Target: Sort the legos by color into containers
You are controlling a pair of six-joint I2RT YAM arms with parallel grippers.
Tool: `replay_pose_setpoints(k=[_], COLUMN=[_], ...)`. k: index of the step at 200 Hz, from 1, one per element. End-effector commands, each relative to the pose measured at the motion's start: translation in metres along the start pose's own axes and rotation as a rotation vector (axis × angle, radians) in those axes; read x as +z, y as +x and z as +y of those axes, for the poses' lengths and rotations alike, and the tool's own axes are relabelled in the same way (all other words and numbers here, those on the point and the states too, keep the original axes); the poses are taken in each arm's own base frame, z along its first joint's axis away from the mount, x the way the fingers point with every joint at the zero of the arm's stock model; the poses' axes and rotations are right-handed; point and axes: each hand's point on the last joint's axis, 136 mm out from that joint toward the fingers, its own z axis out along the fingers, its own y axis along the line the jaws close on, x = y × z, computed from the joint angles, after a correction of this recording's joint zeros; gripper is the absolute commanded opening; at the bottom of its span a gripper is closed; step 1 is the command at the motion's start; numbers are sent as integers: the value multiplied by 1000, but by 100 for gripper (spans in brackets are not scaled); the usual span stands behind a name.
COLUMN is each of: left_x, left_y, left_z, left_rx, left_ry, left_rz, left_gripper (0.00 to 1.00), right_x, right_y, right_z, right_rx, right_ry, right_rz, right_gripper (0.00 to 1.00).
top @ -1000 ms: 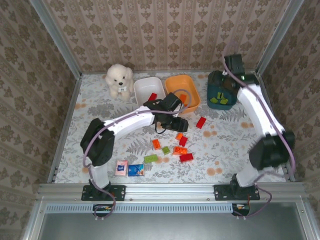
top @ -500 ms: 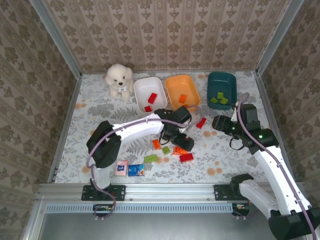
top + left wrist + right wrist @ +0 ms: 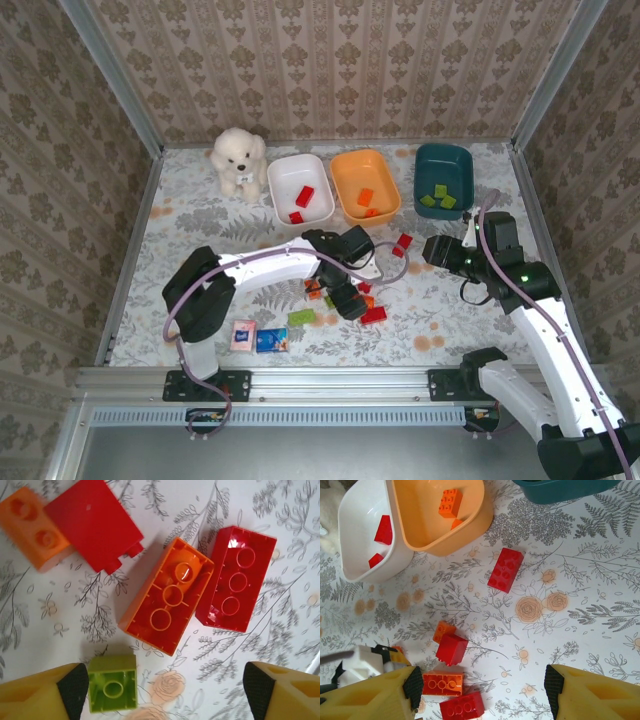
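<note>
Hovering over the loose legos [image 3: 373, 315] with the left gripper [image 3: 166, 690], pads spread wide and gripping nothing. Just beside the left-hand pad, a lime green brick [image 3: 112, 690]. Ahead of the pads, an upturned orange brick [image 3: 167, 596] touching an upturned red brick [image 3: 236, 578]. Further ahead, a red block [image 3: 95, 522] against a second orange brick [image 3: 32, 527]. Right gripper [image 3: 483, 686] likewise spread wide and empty, with a lone red brick [image 3: 505, 569] well ahead of its pads, just short of the orange tray [image 3: 440, 547] and teal tray [image 3: 355, 560]

Likely trouble: closing across so tight a cluster and pinching two colours at once, or shoving the green brick aside with the near pad instead of straddling it. Also some risk of clashing arms, with both grippers near the same pile

Underneath, a pale floral cloth [image 3: 200, 220], busy enough to camouflage small pieces. Around, patterned wallpaper [image 3: 330, 70] on three sides, metal posts [image 3: 112, 75] at the corners, a white plush dog [image 3: 238, 158] beside the white tray, and the teal tray [image 3: 443, 150] far right
</note>
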Motion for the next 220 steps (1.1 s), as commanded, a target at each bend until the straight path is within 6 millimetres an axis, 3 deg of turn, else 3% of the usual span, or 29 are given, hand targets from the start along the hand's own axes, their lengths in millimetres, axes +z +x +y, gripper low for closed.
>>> replay_pose_setpoints(k=[1, 48, 92, 134, 170, 196, 220], left_x=[-8, 12, 27, 41, 47, 36, 9], left_y=[-10, -16, -15, -7, -10, -15, -23], left_z=[10, 18, 1, -5, -2, 4, 17], left_rx=[175, 264, 294, 280, 253, 242, 176], left_ry=[-15, -71, -1, 23, 16, -36, -91], left_rz=[-76, -82, -83, -49, -39, -57, -109], left_gripper=[83, 87, 83, 69, 39, 34, 29], right_x=[-6, -5, -2, 1, 3, 3, 4], right_y=[3, 3, 0, -1, -2, -4, -6], right_z=[2, 2, 3, 3, 4, 5, 6], right_rx=[16, 21, 14, 12, 9, 0, -7], right_ry=[-5, -1, 5, 8, 10, 9, 11], right_rz=[9, 19, 29, 36, 42, 42, 42], right_gripper=[68, 68, 68, 68, 68, 68, 68])
